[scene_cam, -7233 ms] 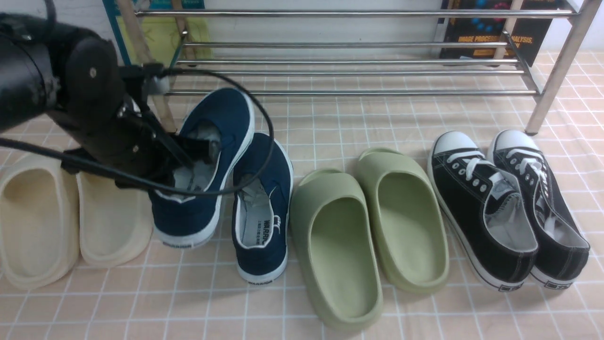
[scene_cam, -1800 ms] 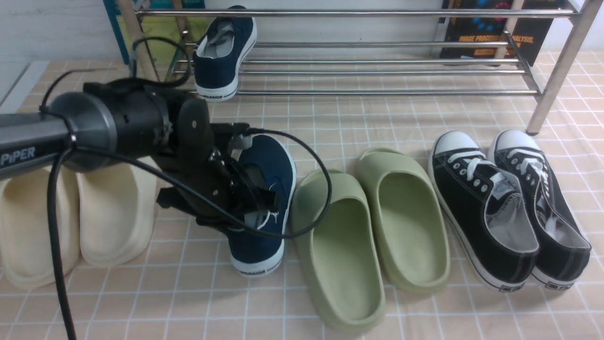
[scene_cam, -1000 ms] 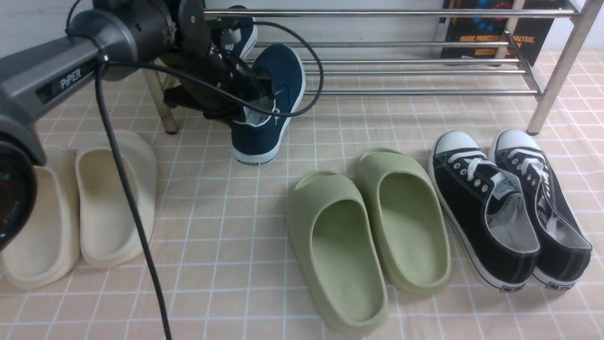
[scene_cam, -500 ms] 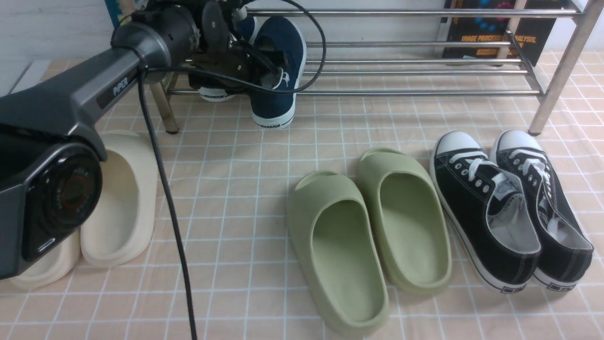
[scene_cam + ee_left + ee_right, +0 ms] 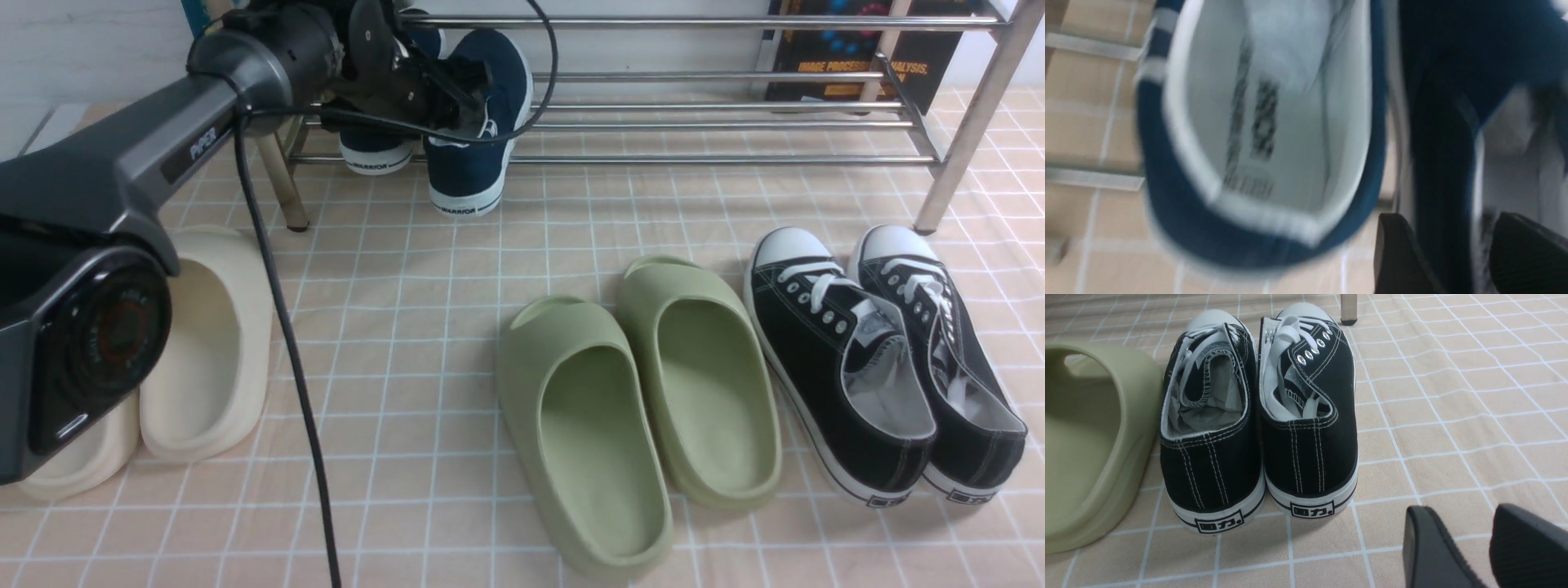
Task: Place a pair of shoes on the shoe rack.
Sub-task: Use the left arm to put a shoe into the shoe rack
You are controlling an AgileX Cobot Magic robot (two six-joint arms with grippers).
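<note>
The silver tube shoe rack (image 5: 694,124) spans the back. One navy slip-on shoe (image 5: 374,149) rests on its lower bars at the left end; its white lining (image 5: 1274,122) fills the left wrist view. My left gripper (image 5: 454,91) is opening around the side wall of the second navy shoe (image 5: 478,143), which is tilted right beside the first, toe over the bars and heel hanging past the front bar. In the left wrist view the dark wall (image 5: 1443,171) sits between my fingers (image 5: 1398,253). My right gripper (image 5: 1457,526) is open and empty, low over the floor on the heel side of the black sneakers.
Green slippers (image 5: 637,392) lie mid-floor, black lace-up sneakers (image 5: 882,359) to the right, cream slippers (image 5: 204,343) to the left partly behind my left arm. A rack leg (image 5: 282,184) stands near the navy shoes. Posters lean behind the rack.
My left gripper has carried the second navy shoe from the floor up and back to the rack, beside the first shoe. Now it is opening.
</note>
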